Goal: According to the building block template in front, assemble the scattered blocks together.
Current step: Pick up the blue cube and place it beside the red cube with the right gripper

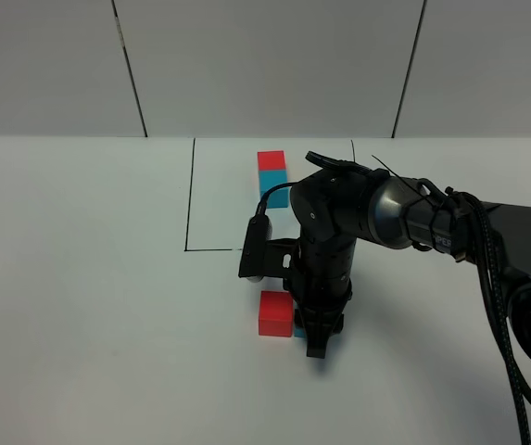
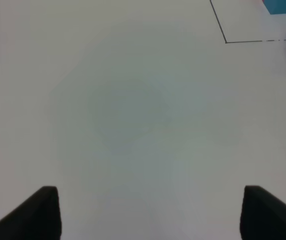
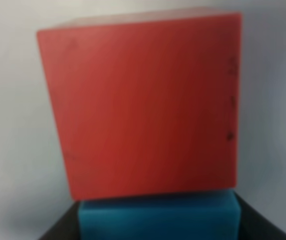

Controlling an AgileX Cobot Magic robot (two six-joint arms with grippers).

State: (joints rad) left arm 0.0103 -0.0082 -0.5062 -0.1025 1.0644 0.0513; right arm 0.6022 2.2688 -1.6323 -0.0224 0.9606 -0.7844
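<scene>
- The building block template (image 1: 272,176), a matte red cube joined to a cyan-blue cube as one short bar, stands at the far side of the white table (image 1: 80,324) inside thin black lines (image 1: 189,195); the frame marks it as a model to copy, not something to move
- The loose red matte cube (image 1: 275,313) sits on bare table nearer than the frame, well apart from the template
- The loose cyan-blue matte cube (image 1: 298,330) is just beside the red one; the high view shows only a sliver past the arm, but the right wrist view shows it pressed flush against one face of the red cube (image 3: 143,105)
- The right gripper (image 1: 318,326) reaches across the middle and points straight down; its dark fingers (image 3: 63,227) flank the cyan cube (image 3: 157,217), so the jaws look clamped on it, probably to steady it while the faces meet
- The left gripper (image 2: 150,215) hangs over bare table with its jaws apart and nothing between them, idle and clear of the work
- The join looks made; letting go gently matters, or the cyan cube could be dragged off
</scene>
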